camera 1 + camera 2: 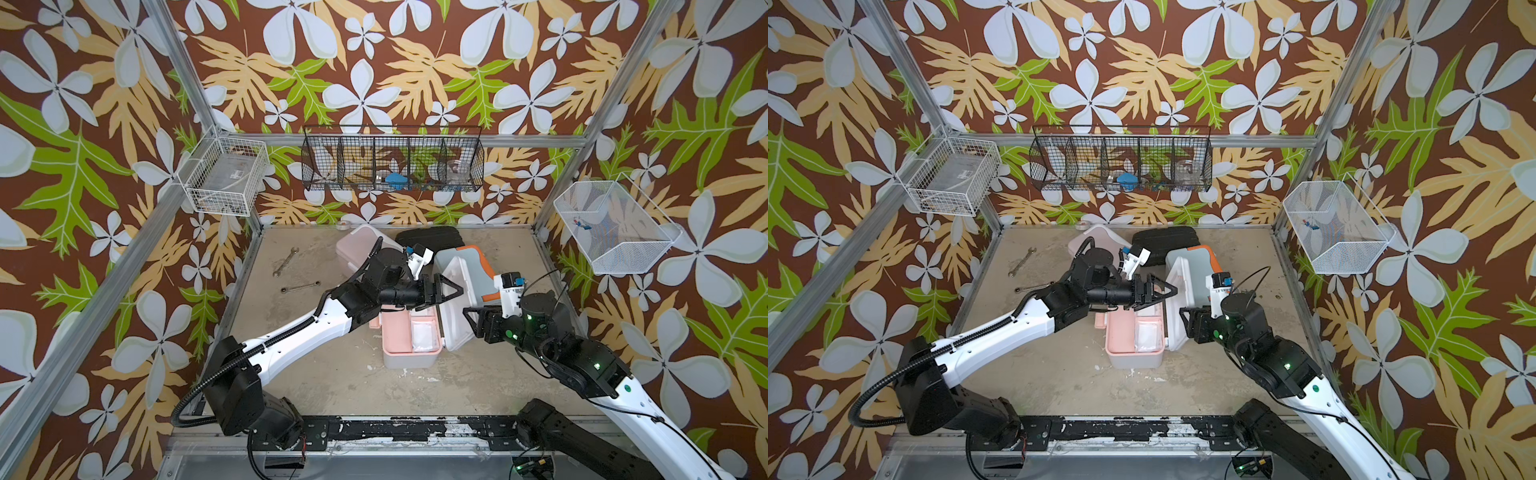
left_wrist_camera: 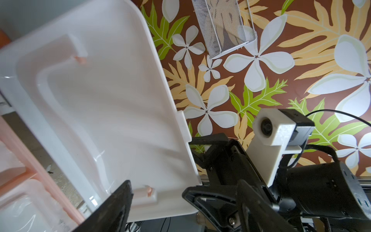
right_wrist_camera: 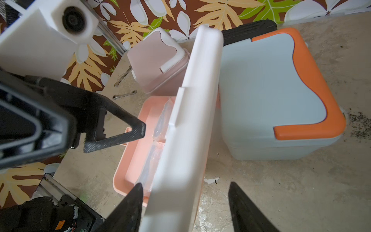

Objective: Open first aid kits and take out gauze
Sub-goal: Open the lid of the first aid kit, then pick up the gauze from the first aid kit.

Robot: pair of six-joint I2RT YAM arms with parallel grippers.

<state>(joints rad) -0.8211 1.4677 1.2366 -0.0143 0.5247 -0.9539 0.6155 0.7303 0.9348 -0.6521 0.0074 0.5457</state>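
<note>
Right gripper (image 3: 185,186) straddles the free edge of the white lid (image 3: 192,100), jaws apart. One finger (image 3: 130,202) sits just beside the lid's inner side and the other (image 3: 245,209) stands clear of the outer face, so nothing is clamped. The lid stands close to upright off the right side of the white and peach kit (image 1: 405,359), tipped toward the light blue kit (image 1: 467,266). Whether those two touch, I can't tell.

Over to the left gripper (image 1: 457,291): it hovers above the open box, just beside the lid's inner face, jaws spread and empty.

And there's the gauze (image 1: 424,334), white pads in clear packets. They lie inside the peach tray, in the compartment nearest the lid. The right wrist view catches the packets (image 3: 158,124) too, tucked right under the lid's edge.

The light blue kit, with its orange handle, sits shut behind and to the right of the open one. The pink kit (image 1: 353,245) sits shut at the back, behind the left arm. A black case (image 1: 428,239) lies by the back wall between them. Two wrenches (image 1: 286,261) lie apart on the table (image 1: 332,374), off to the left.
</note>
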